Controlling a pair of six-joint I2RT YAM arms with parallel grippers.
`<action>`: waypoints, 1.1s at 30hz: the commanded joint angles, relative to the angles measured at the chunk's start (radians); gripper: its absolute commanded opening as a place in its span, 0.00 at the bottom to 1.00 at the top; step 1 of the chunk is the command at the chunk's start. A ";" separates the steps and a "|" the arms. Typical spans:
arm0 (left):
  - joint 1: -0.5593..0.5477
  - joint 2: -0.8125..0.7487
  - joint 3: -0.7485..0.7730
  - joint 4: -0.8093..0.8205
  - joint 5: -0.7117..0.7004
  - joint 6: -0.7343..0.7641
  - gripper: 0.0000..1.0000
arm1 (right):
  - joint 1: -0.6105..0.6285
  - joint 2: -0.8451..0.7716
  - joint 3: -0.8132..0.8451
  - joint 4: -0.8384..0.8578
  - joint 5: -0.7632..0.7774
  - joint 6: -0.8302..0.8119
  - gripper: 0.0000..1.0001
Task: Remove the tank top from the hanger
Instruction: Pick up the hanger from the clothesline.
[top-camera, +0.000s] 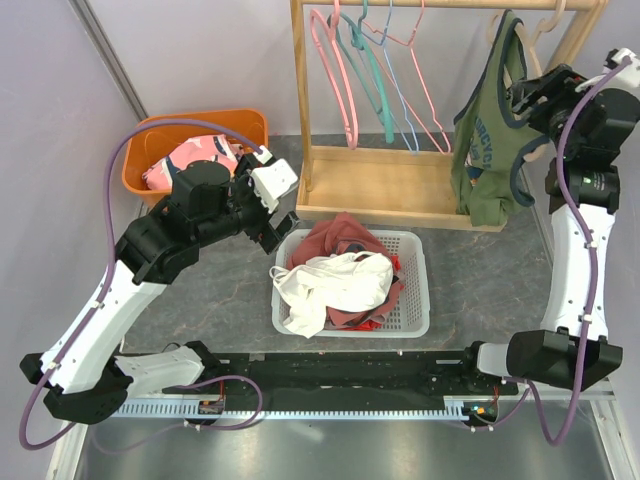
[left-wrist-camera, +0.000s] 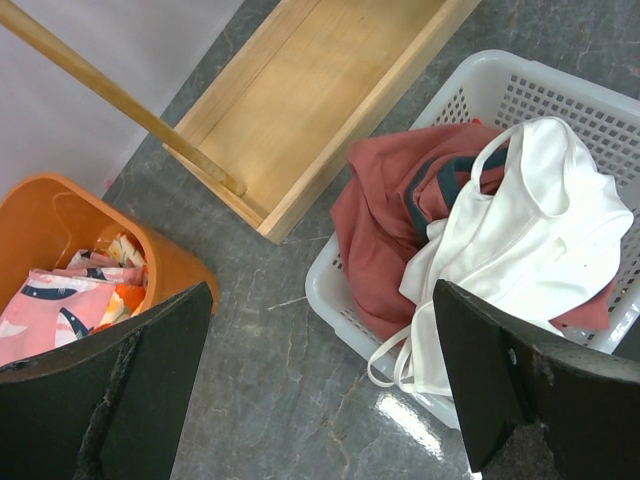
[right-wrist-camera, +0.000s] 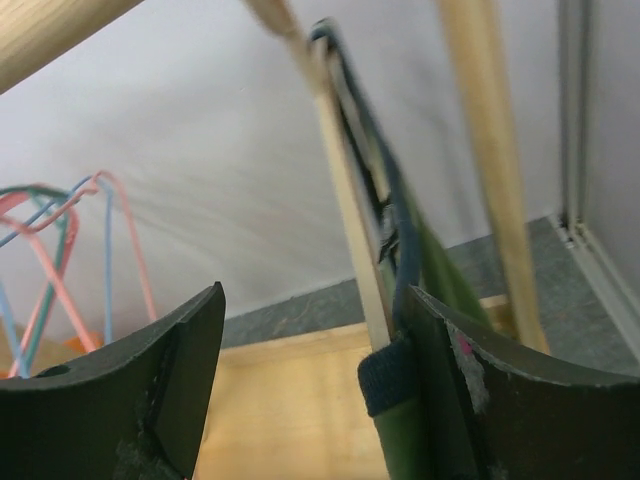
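At the right end of the wooden clothes rack (top-camera: 380, 185), the green tank top (top-camera: 487, 150) hangs on its wooden hanger (right-wrist-camera: 350, 230). My right hand (right-wrist-camera: 315, 320) is up there with its fingers spread, the top's navy edge just beside one finger, nothing clamped. My left hand (left-wrist-camera: 320, 330) hovers wide open in front of the rack, over the counter (top-camera: 240, 290) next to the white laundry basket (left-wrist-camera: 470, 85).
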 joint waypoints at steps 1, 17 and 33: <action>0.008 -0.015 0.016 0.024 0.020 -0.036 0.99 | 0.071 -0.003 0.081 0.020 -0.109 0.006 0.78; 0.025 -0.023 0.015 0.024 0.031 -0.047 0.99 | 0.179 0.213 0.443 -0.306 0.158 -0.174 0.78; 0.042 -0.024 0.006 0.026 0.045 -0.056 0.99 | 0.302 0.229 0.497 -0.429 0.465 -0.283 0.69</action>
